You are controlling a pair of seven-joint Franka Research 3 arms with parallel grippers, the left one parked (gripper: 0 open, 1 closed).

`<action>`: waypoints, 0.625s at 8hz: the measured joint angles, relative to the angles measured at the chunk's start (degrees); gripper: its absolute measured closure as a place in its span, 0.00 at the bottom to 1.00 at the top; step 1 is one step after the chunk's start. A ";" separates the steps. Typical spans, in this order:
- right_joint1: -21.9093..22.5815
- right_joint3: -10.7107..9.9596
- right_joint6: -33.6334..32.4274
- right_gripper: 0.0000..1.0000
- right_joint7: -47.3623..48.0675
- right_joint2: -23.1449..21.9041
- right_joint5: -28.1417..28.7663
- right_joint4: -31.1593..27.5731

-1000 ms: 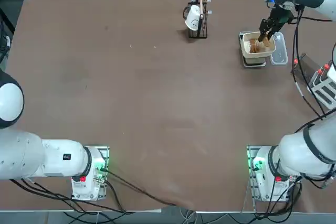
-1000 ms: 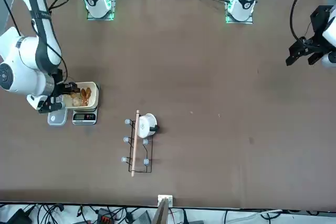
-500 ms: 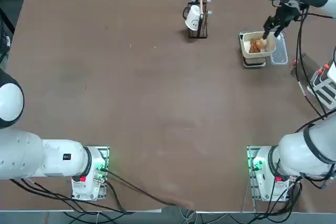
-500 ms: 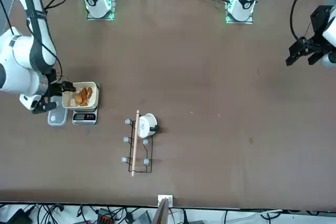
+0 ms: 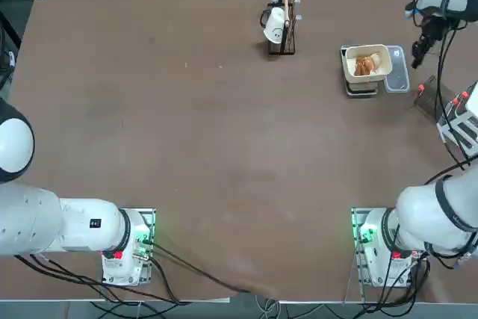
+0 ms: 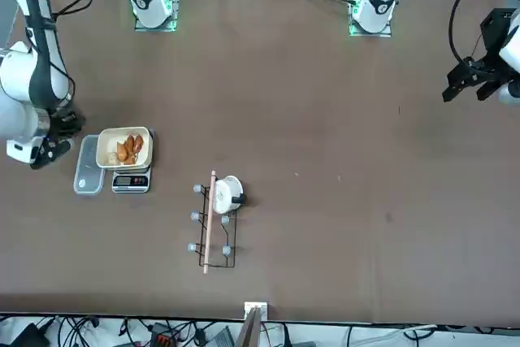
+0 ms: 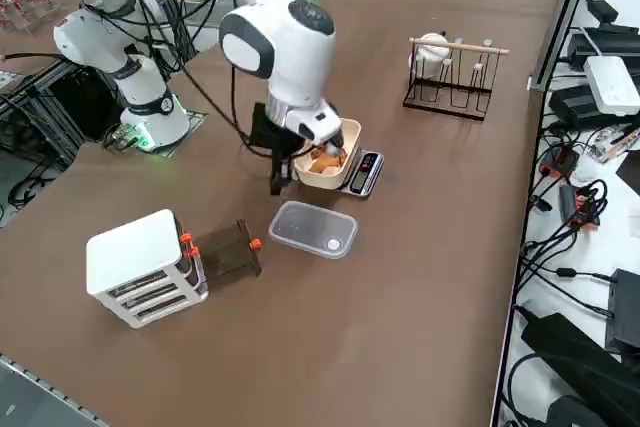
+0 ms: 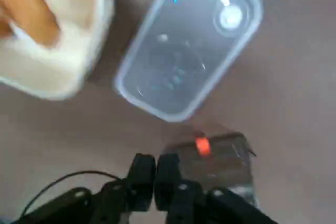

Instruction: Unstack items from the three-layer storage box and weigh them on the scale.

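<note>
Bread-roll-like items (image 5: 365,65) lie in the cream bowl (image 5: 351,64) on the scale (image 6: 131,182), beyond the right gripper's closed, empty fingertips (image 8: 155,182). Weighing looks well along; near those fingers, the storage box's drawer (image 8: 218,163) stands out, perhaps awaiting return.

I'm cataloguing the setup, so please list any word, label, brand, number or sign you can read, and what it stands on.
No text can be quoted.
Scale: its dark display shows pale marks, too small to read.
Storage box, clear plastic panel, cream bowl: no readable text.
</note>
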 joint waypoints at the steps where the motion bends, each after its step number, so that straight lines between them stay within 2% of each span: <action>1: -0.60 0.00 2.01 0.97 -1.23 0.64 -2.24 -1.63; 3: -2.51 0.01 11.65 0.98 -2.43 2.97 -3.41 -6.59; 5: -5.15 -0.03 16.58 0.98 -4.56 5.54 -3.63 -8.34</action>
